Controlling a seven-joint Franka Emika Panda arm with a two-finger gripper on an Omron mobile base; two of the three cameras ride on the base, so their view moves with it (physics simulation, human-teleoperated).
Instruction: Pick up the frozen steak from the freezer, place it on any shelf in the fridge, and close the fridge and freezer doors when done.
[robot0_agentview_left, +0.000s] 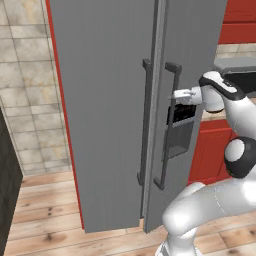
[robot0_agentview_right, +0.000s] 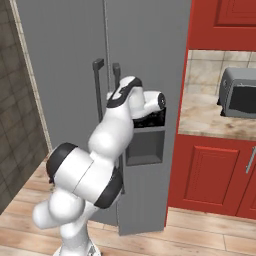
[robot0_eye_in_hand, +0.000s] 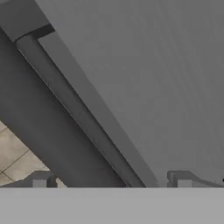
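Up close, the pincer (robot0_agentview_left: 176, 94) meets the freezer door handle (robot0_agentview_left: 168, 125); its opening is indiscernible.

light: even, bright | shadows: faint | glare: none | focus: soft, low-res render

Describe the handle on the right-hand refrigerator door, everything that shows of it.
The right door handle is a long, dark grey vertical bar, metallic-looking, held off the grey right door by a short bracket at each end. It runs parallel to the left door's matching handle, close beside the seam. Its door stands slightly ajar. The gripper sits at its upper part, just above the dispenser; contact cannot be told.
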